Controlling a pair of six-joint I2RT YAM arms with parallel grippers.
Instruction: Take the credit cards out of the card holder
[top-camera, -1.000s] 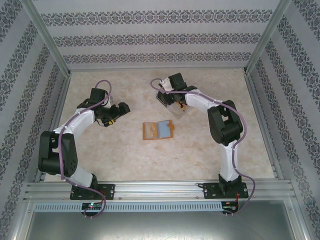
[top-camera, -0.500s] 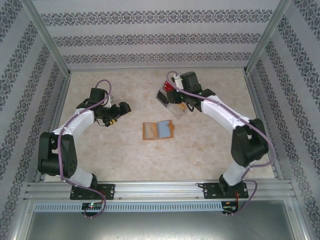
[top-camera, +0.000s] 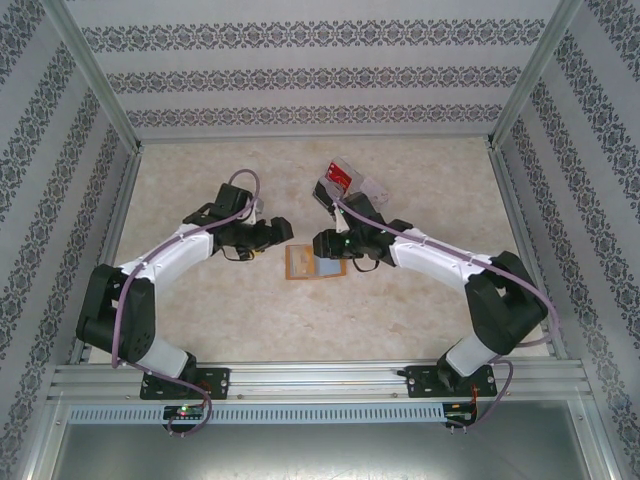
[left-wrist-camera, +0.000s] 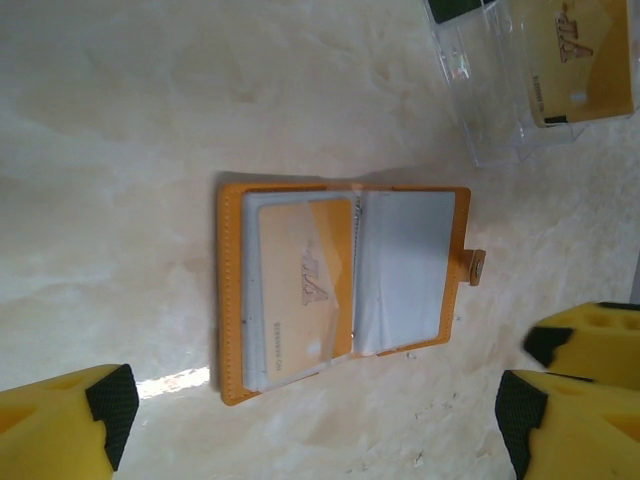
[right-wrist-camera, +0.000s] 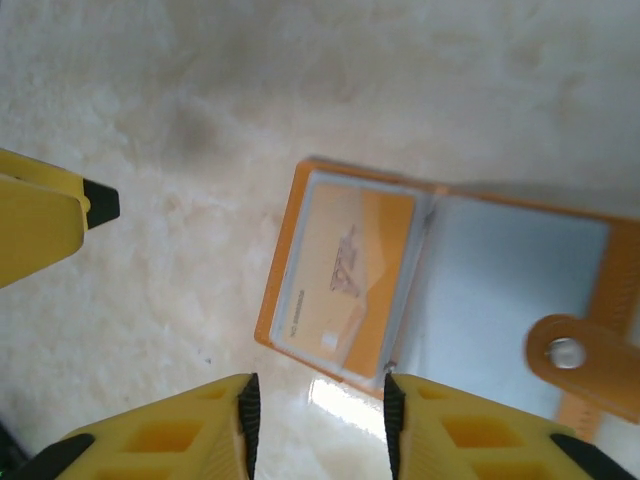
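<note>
Card holder (left-wrist-camera: 410, 265) lies open mid-bench, an orange card (left-wrist-camera: 305, 290) tucked in its clear sleeve. Left jaws spread wide, right jaws part open, both empty, close by. Card likely thin, stiff and slick: pinch its edge at the sleeve mouth and pin the light holder.

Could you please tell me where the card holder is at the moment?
In the top view the card holder lies open at mid-table, close by the left hand and the right hand, on the near side of the clear tray.
</note>
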